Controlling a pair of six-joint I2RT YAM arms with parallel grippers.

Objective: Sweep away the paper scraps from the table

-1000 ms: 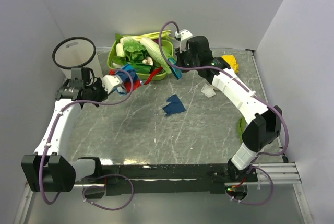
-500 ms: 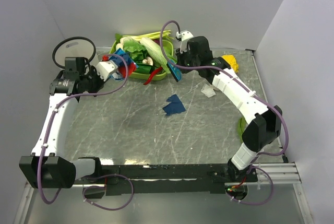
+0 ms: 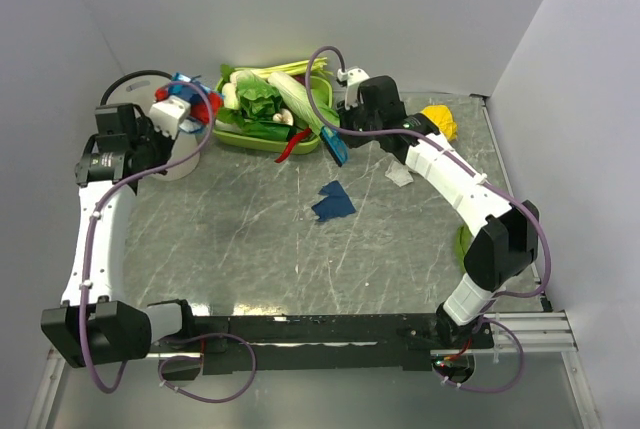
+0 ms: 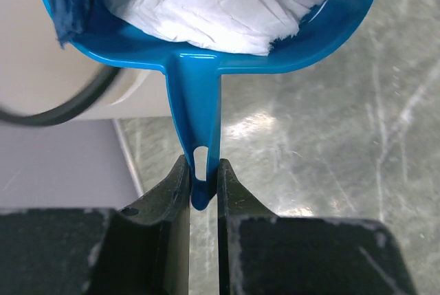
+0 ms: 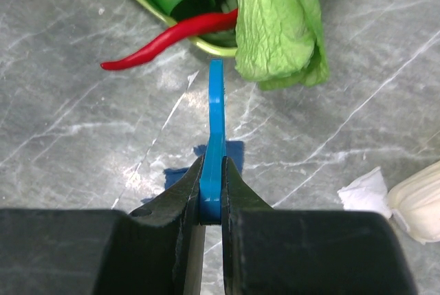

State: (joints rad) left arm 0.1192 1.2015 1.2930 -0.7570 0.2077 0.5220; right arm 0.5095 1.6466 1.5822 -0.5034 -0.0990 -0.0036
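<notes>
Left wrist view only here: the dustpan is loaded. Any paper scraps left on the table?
Observer: Yes. A dark blue scrap lies on the table near its middle.
Operator: Just that one?
Observer: No, a white scrap lies beside the right arm.
Operator: What is the right gripper doing?
Observer: The right gripper has its jaws shut on a flat blue tool beside the lime-green tray.

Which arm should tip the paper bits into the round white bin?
Left. The left gripper pinches the handle of the blue plastic dustpan, loaded with crumpled paper scraps, at the black-rimmed white bin. The right gripper, holding only a thin blue tool, is by the lime-green tray.
</notes>
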